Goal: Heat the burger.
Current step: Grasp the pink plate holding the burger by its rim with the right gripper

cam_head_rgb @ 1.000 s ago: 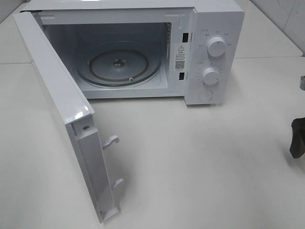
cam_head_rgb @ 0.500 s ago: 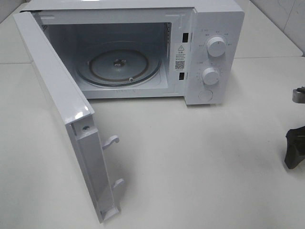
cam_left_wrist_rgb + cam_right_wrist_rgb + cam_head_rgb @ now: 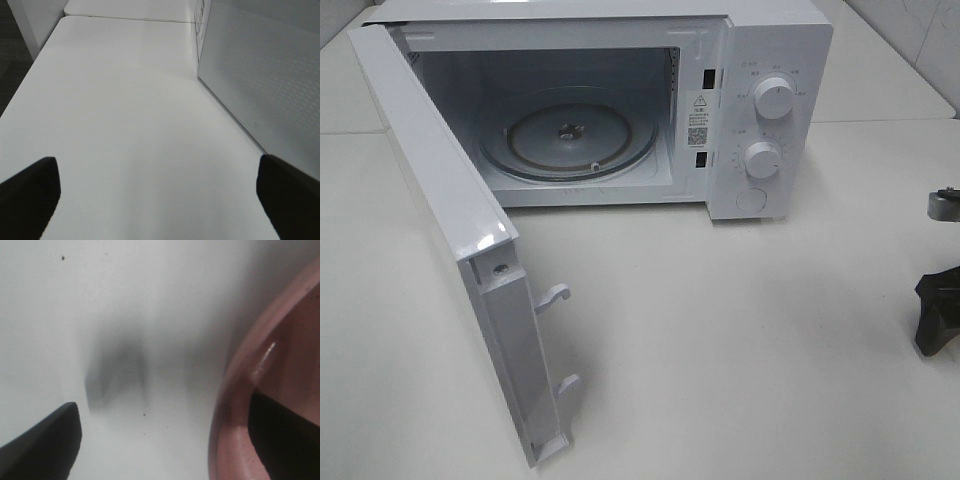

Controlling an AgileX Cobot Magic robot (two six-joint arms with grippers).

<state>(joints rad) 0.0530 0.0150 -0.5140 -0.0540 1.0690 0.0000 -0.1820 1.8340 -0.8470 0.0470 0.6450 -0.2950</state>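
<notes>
The burger is not in any view. The white microwave (image 3: 760, 100) stands at the back of the table with its door (image 3: 450, 230) swung wide open to the left and its glass turntable (image 3: 570, 135) bare. My right gripper (image 3: 938, 312) is at the far right edge of the exterior high view, low over the table. In the right wrist view it (image 3: 160, 435) is open and straddles the rim of a pink plate (image 3: 235, 390), one finger inside the plate and one over the table. My left gripper (image 3: 160, 195) is open and empty over bare table.
The microwave's perforated side (image 3: 265, 65) shows beside the left gripper in the left wrist view. The open door juts forward over the left of the table (image 3: 740, 340). Two knobs (image 3: 773, 98) sit on the microwave's right panel.
My right gripper has come a little further into the exterior high view, leftward and lower. The microwave and its door have not moved.
</notes>
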